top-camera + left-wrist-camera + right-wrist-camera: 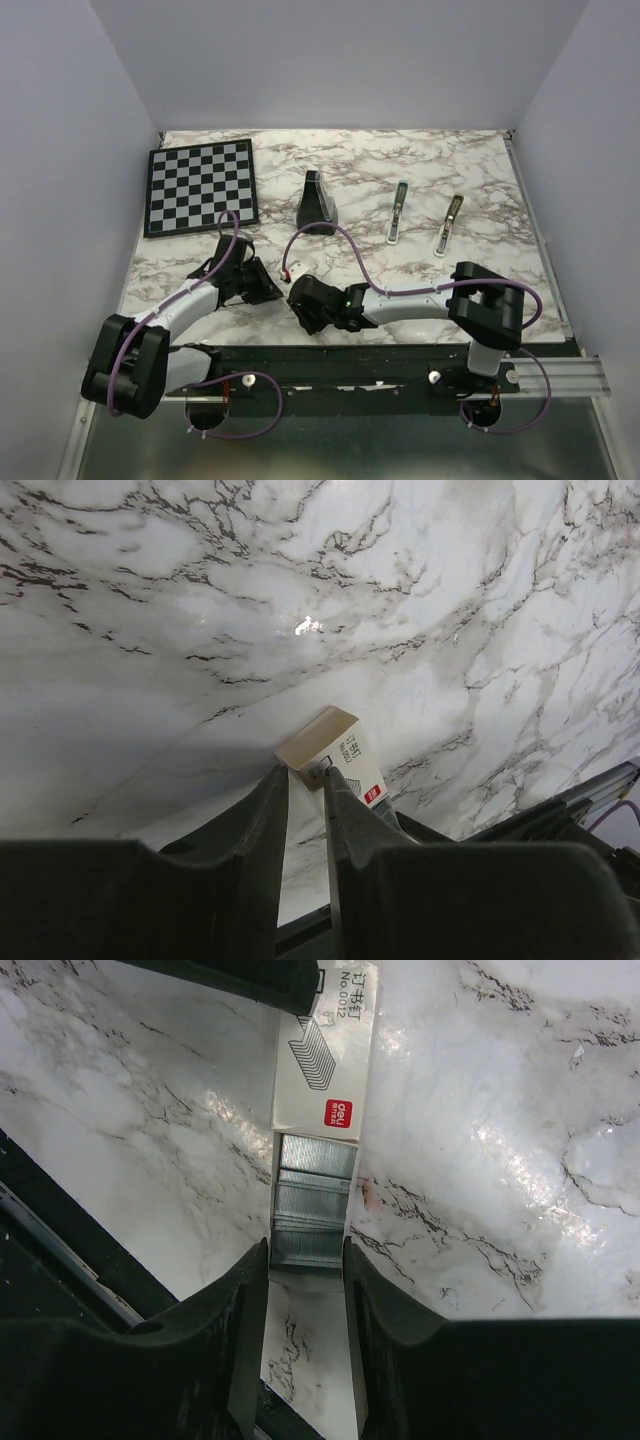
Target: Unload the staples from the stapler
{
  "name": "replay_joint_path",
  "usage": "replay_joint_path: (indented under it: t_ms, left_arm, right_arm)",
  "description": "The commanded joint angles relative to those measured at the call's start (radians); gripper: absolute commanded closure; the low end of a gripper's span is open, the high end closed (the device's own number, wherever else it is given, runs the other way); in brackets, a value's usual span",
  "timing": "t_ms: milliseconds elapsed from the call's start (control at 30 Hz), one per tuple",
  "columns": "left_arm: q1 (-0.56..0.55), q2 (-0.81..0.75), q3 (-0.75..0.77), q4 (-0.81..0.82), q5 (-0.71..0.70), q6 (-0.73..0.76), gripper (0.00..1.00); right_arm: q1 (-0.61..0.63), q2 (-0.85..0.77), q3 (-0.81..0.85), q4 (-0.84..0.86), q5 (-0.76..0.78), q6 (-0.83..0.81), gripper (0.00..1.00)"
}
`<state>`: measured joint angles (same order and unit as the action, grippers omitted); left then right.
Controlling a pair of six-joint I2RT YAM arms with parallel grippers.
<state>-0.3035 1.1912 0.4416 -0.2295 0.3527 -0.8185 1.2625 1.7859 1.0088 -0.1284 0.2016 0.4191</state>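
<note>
We held one end of a small white box [335,745] in our left gripper [307,775], jaws closed on it. Our right gripper [307,1255] pinched the staples [314,1175] sticking out.

Both arms fold low near the table's front edge, elbows out and wrists turned inward, grippers nearly meeting tip to tip. The left gripper [306,771] pinches the end of a box sleeve [320,1060] between nearly closed fingers; the right gripper [305,1245] clamps its inner tray [313,1195].
</note>
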Motion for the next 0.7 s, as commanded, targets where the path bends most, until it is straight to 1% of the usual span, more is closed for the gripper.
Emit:
replay_joint_path:
  t_ms: [0,167,300,367,433,500,600,667]
  left_arm:
    - [-0.009,-0.028,-0.024,0.018,-0.009,-0.022,0.73]
    - [-0.022,-0.039,-0.058,0.048,0.003,-0.065,0.75]
    - [-0.049,-0.086,-0.081,0.048,-0.009,-0.117,0.77]
    - [-0.057,-0.122,-0.092,0.03,-0.021,-0.157,0.76]
    - [-0.057,-0.183,-0.093,-0.013,-0.062,-0.182,0.71]
    - [-0.057,-0.241,-0.081,-0.04,-0.092,-0.198,0.68]
    - [-0.052,-0.263,-0.028,-0.103,-0.164,-0.174,0.65]
    - [-0.039,-0.243,0.029,-0.157,-0.207,-0.145,0.65]
  right_arm:
    - [0.009,0.014,0.002,0.015,0.021,0.006,0.59]
    - [0.008,0.01,-0.015,0.029,0.019,-0.034,0.59]
    - [0.006,-0.032,-0.048,0.058,0.001,-0.083,0.57]
    - [0.006,-0.049,-0.068,0.07,0.008,-0.1,0.51]
    - [0.003,-0.06,-0.072,0.072,0.012,-0.105,0.45]
    - [0.002,-0.059,-0.065,0.07,0.024,-0.098,0.43]
    - [0.002,-0.045,-0.047,0.073,0.025,-0.094,0.4]
    - [0.0,-0.028,-0.033,0.072,0.047,-0.085,0.39]
